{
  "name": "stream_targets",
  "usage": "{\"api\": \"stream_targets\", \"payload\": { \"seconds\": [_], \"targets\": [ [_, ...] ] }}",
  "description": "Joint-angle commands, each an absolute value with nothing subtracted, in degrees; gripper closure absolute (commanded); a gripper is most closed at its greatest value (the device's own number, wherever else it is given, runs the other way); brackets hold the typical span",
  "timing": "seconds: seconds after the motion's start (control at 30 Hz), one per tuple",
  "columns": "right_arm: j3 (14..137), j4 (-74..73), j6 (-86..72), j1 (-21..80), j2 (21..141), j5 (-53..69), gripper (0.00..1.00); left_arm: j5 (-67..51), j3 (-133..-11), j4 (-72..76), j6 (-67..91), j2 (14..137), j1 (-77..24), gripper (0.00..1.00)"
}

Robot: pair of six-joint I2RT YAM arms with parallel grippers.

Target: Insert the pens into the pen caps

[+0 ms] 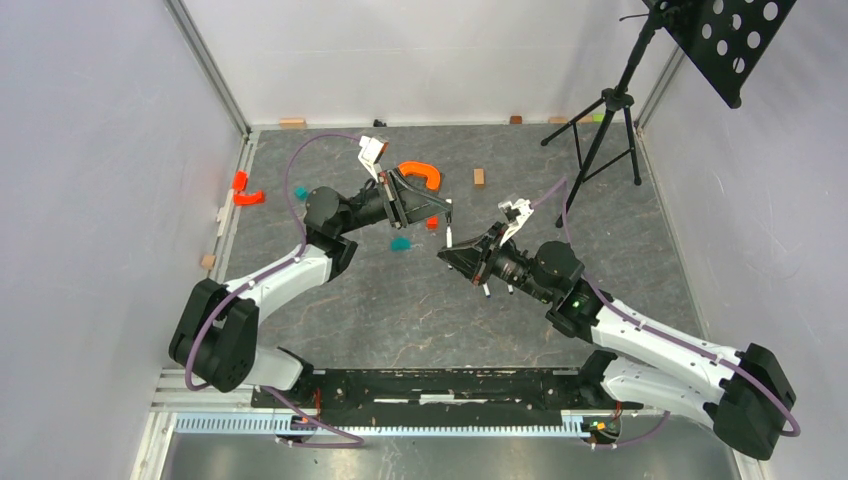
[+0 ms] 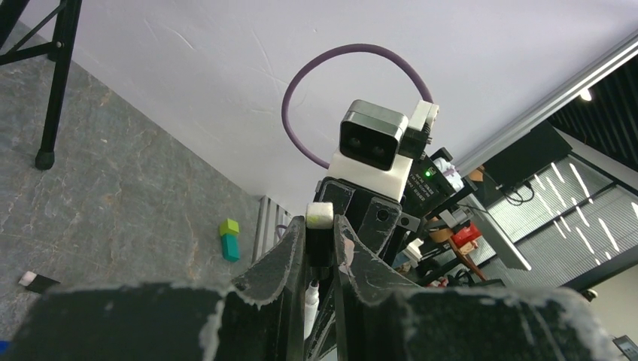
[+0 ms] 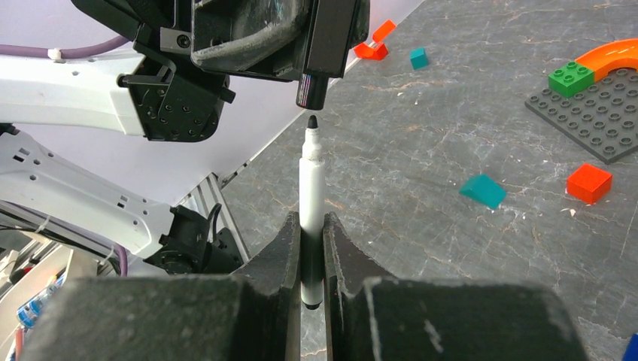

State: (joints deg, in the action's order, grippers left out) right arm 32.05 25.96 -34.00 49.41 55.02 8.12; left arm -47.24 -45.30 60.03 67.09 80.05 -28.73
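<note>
My left gripper (image 2: pixel 320 226) is shut on a black pen cap (image 2: pixel 319 244) with a white end; the cap's open mouth points at the right arm. My right gripper (image 3: pixel 311 222) is shut on a white pen (image 3: pixel 311 188), dark tip up. In the right wrist view the tip sits just below the cap's mouth (image 3: pixel 311 89), in line with it, with a small gap. From above, the cap (image 1: pixel 449 212) and the pen (image 1: pixel 449 237) meet mid-table between the left gripper (image 1: pixel 440 205) and the right gripper (image 1: pixel 455 252). Another dark cap (image 2: pixel 36 281) lies on the floor.
A grey brick baseplate (image 3: pixel 594 113) with a green brick and an orange arch (image 1: pixel 420 175) lies behind the left arm. A teal brick (image 3: pixel 482 190) and a red brick (image 3: pixel 589 183) lie nearby. A black tripod (image 1: pixel 605 130) stands at the back right. A wooden block (image 1: pixel 479 177) lies mid-back.
</note>
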Motion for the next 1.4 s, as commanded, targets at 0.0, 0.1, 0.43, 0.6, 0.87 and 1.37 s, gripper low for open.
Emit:
{"api": "stream_targets", "payload": {
  "seconds": [0.0, 0.1, 0.43, 0.6, 0.87, 1.37],
  "targets": [
    [34.57, 27.0, -32.7, 49.66, 54.39, 7.02, 1.0, -48.89, -45.97, 60.98, 64.05, 78.68, -28.74, 0.98],
    [34.54, 26.99, -32.78, 49.66, 54.24, 6.87, 1.0, -48.92, -46.01, 60.91, 64.07, 78.93, -28.77, 0.98],
    [35.01, 26.64, -32.43, 49.67, 54.06, 6.6, 1.0, -48.87, -45.92, 60.73, 63.98, 79.32, -28.75, 0.98],
    [35.09, 26.37, -32.34, 49.66, 54.26, 6.81, 1.0, -48.78, -46.1, 60.6, 63.73, 79.74, -28.74, 0.98],
    [35.27, 26.02, -32.2, 49.66, 53.61, 6.69, 1.0, -48.7, -46.08, 59.78, 63.08, 79.89, -28.79, 0.98],
    [33.44, 28.34, -33.93, 51.54, 55.09, 7.88, 1.0, -46.11, -45.8, 54.58, 59.27, 77.29, -28.7, 0.98]
  ]
}}
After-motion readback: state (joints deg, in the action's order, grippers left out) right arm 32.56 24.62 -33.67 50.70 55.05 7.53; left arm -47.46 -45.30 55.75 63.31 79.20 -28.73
